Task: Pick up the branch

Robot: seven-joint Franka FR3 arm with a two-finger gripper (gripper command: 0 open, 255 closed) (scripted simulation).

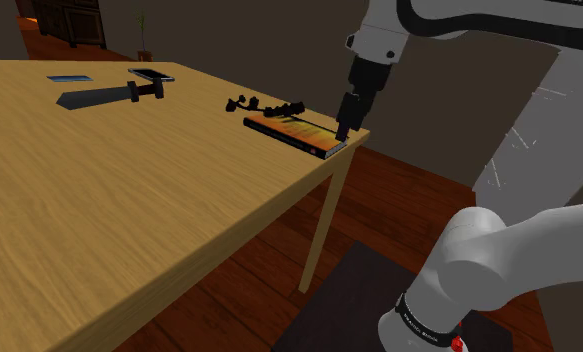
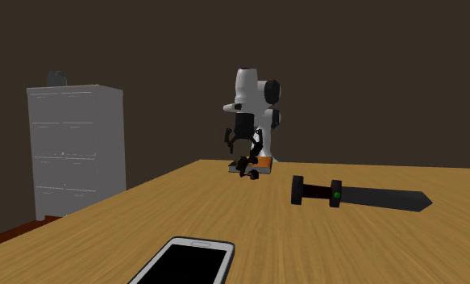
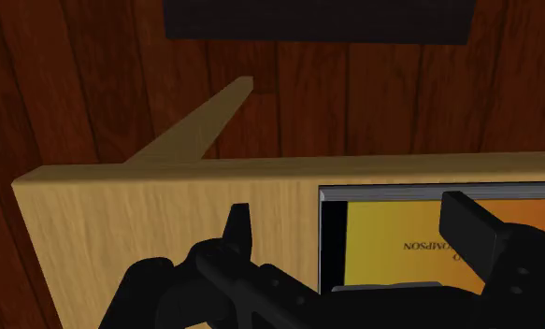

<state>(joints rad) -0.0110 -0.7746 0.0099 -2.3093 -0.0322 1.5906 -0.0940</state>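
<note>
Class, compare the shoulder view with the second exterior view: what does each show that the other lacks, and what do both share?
Shoulder view, not the other: a table leg, a blue card. Second exterior view, not the shoulder: a grey chest of drawers. Both: the dark branch by the orange book, the claw over that book, a black dagger, a phone.

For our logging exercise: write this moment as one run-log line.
fingers: open, empty | position: over book at table corner | branch: lying beside book, not held | stage: pre-grasp
</note>
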